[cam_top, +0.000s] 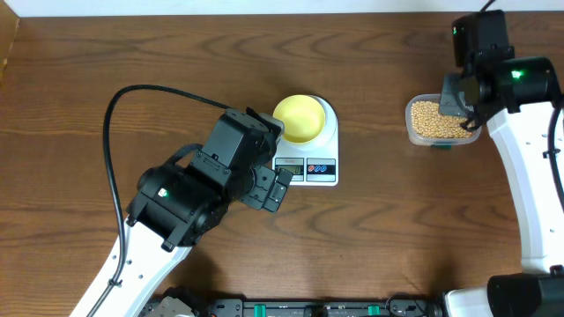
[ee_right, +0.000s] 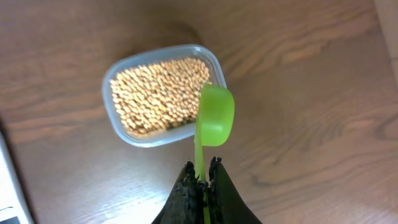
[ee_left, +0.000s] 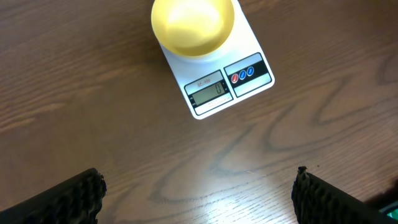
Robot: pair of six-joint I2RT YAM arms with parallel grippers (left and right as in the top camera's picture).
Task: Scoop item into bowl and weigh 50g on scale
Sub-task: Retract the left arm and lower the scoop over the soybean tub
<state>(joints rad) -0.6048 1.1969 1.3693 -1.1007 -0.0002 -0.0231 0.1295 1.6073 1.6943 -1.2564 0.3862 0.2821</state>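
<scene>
Left gripper (ee_left: 199, 193): fingers spread, empty; white digital scale (ee_left: 208, 93) at 12 o'clock, bearing pale yellow round bowl (ee_left: 193, 25). Right gripper (ee_right: 200, 180): clamped on green plastic scoop (ee_right: 214, 115) held well above clear plastic tub (ee_right: 111, 115) of small tan beans (ee_right: 158, 93).

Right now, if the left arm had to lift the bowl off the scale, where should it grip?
By the rim of the bowl, on the side nearest the left gripper, coming from straight above: one finger inside, one outside. It sits upright and empty, and may be too wide to span.
</scene>
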